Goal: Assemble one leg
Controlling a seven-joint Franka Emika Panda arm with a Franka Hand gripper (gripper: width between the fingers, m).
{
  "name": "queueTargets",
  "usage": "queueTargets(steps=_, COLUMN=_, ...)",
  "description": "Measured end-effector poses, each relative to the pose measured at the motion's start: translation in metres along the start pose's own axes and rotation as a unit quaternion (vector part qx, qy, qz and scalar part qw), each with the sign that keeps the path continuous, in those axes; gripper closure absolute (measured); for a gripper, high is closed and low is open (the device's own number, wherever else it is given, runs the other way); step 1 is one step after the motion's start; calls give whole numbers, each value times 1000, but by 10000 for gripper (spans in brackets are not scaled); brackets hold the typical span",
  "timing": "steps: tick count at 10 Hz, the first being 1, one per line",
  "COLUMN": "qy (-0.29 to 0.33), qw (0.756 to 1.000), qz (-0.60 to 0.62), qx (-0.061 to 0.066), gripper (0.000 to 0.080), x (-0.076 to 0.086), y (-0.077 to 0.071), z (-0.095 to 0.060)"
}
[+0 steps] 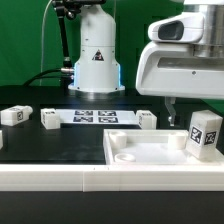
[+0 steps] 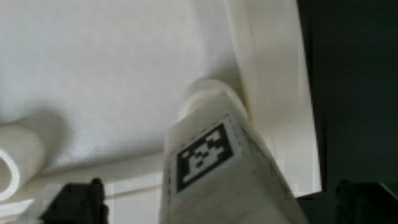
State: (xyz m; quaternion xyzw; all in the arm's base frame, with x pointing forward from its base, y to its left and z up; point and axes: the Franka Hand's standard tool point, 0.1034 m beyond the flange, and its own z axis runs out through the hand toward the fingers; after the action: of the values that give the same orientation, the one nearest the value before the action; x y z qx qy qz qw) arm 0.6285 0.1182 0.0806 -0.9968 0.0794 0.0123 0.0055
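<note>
A white leg (image 1: 205, 133) with a black-and-white tag stands upright at the right corner of the white tray-like tabletop (image 1: 140, 150). My gripper (image 1: 190, 115) hangs just above it, open. One finger (image 1: 168, 113) shows to the leg's left in the exterior view. In the wrist view the leg (image 2: 222, 150) rises between my two dark fingertips (image 2: 75, 203), which stand wide apart and clear of its sides. The gripper (image 2: 219, 205) holds nothing. The tabletop's floor (image 2: 107, 70) lies beneath, with a round socket (image 2: 15, 160) at the picture's edge.
Three more white legs lie on the black table: two (image 1: 13, 115) (image 1: 48, 119) at the exterior view's left and one (image 1: 147, 119) behind the tabletop. The marker board (image 1: 100, 117) lies in front of the robot base (image 1: 96, 60). A green curtain hangs behind.
</note>
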Motion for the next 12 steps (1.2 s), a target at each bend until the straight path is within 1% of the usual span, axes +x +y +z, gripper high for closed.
queueTargets(steps=3, qy=0, qw=996, qz=-89, qx=-1, gripper=150, x=0, y=0, z=0)
queueTargets(steps=5, qy=2, qw=991, qz=-136, qx=-5, gripper=150, x=0, y=0, z=0)
queueTargets(steps=7, qy=5, qw=991, qz=-136, qx=-4, gripper=408, x=0, y=-1, z=0)
queueTargets(steps=8, qy=5, qw=991, qz=-136, qx=-4, gripper=408, x=0, y=0, z=0)
queueTargets(steps=9, qy=5, qw=991, qz=-136, qx=-4, gripper=509, x=0, y=0, z=0)
queueTargets(steps=12, qy=5, qw=991, qz=-131, qx=-4, gripper=509, x=1, y=0, z=0)
